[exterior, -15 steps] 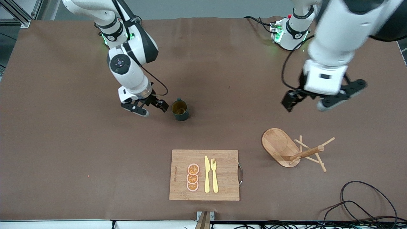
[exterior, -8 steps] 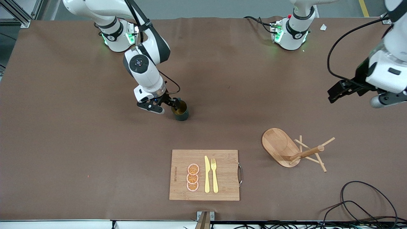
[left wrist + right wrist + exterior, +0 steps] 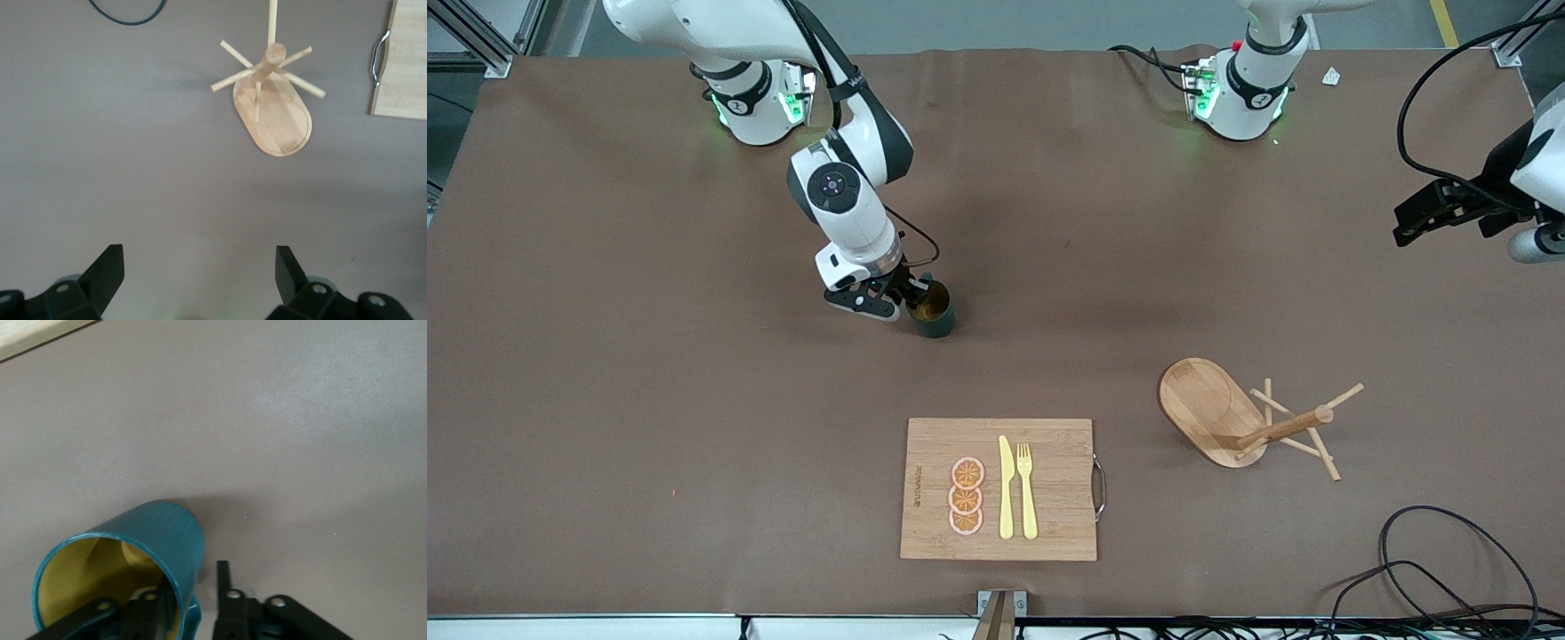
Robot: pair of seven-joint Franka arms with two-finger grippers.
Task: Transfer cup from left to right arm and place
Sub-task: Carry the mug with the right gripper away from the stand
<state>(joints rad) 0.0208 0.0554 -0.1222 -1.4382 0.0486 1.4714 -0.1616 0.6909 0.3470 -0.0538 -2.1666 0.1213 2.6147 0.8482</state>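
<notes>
Right gripper (image 3: 907,298) straddling rim of upright cup (image 3: 933,310) (fingers not yet clamped); left gripper (image 3: 200,277) spread wide, over bare table (image 3: 605,356).

Bare brown table (image 3: 649,373) lies all around the right hand (image 3: 900,300); only the teal cylindrical cup (image 3: 934,311) blocks it, wall between its fingers.

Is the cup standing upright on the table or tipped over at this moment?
Upright: the cup stands on its base, its mouth open upward with the yellow inside visible, and the right gripper straddles its rim.
</notes>
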